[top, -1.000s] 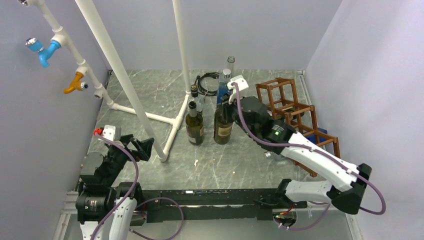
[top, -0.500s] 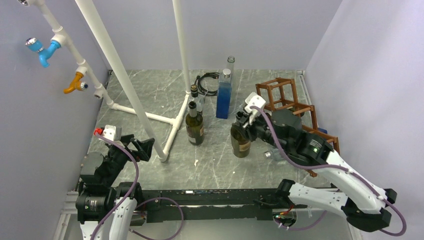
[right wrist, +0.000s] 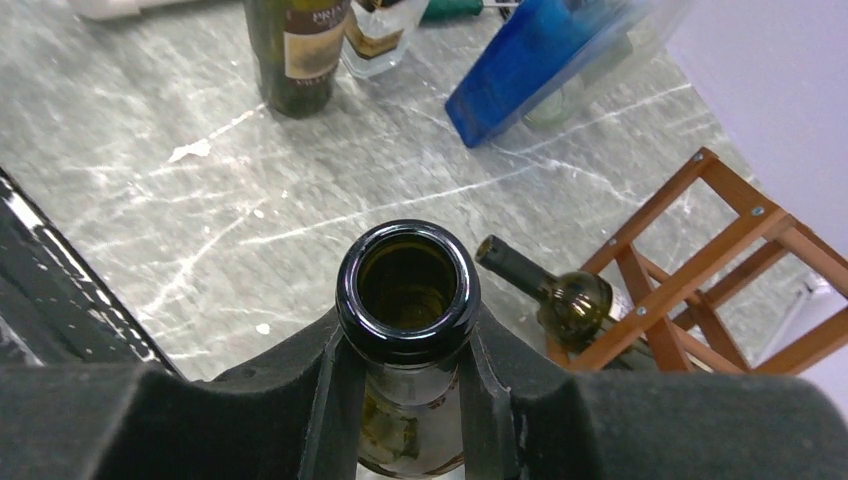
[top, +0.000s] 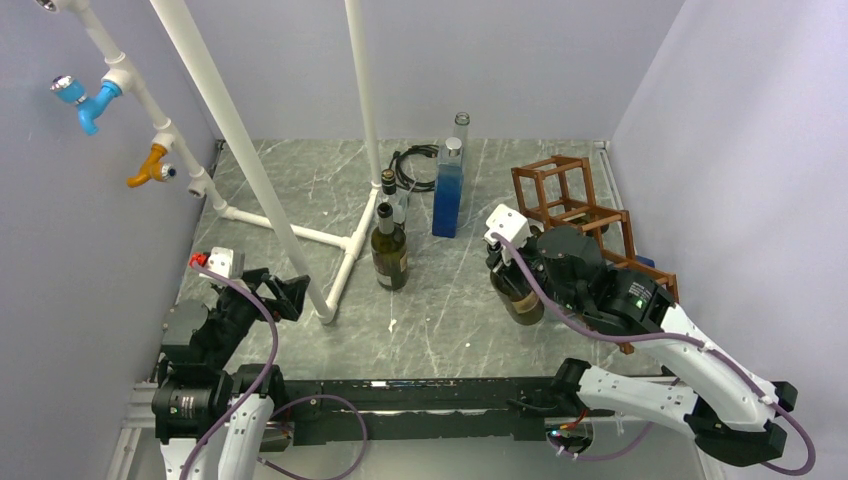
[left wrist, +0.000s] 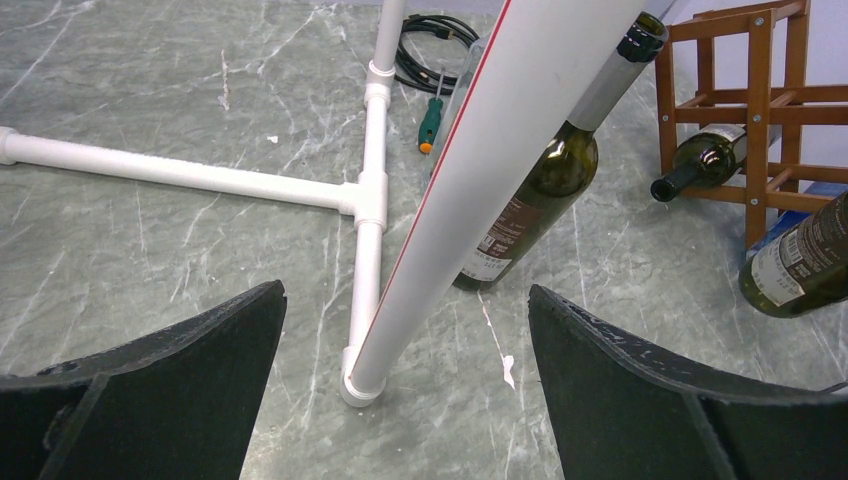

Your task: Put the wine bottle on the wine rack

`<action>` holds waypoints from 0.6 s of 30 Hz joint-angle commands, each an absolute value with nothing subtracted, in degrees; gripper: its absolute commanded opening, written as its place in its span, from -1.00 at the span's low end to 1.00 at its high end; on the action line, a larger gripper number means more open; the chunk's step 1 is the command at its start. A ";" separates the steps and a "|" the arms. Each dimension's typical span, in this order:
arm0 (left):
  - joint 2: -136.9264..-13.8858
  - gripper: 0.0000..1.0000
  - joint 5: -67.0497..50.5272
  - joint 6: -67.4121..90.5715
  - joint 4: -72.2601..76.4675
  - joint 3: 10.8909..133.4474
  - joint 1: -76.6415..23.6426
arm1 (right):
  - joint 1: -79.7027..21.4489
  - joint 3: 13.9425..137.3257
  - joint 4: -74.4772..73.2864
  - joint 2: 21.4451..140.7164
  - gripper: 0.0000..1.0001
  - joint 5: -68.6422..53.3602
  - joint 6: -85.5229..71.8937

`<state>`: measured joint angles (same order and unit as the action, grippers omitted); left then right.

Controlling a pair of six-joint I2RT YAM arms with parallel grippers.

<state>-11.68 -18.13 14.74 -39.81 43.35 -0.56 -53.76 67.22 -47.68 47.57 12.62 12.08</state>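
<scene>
From my left pincer (left wrist: 405, 295) the slanted pipe (left wrist: 480, 170) stood dead ahead, with the T-shaped pipe base (left wrist: 365, 200) lying across the tabletop (top: 300, 190) behind it. Bare tabletop lay to the left of that pipe. A standing bottle (top: 389, 258) and a blue container (top: 446, 200) crowded the middle. Between them and the rack (top: 560, 200) I saw an open strip, where my right pincer (right wrist: 408, 370) hung with the held bottle (top: 520, 295). A lying bottle (right wrist: 570, 300) blocked one low rack cell, neck poking out; the top cell stood open.
</scene>
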 commanded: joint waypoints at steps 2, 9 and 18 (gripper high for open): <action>-12.24 0.93 -18.55 15.32 -37.40 43.35 -0.26 | -53.79 71.26 -45.41 47.96 -1.00 17.96 19.71; -11.78 0.94 -18.42 15.23 -37.27 43.29 -0.26 | -53.79 68.99 -38.09 51.80 -1.00 13.83 25.70; -10.48 0.94 -18.27 15.21 -37.27 43.24 -0.26 | -53.79 72.55 -38.07 58.53 -1.00 17.02 40.39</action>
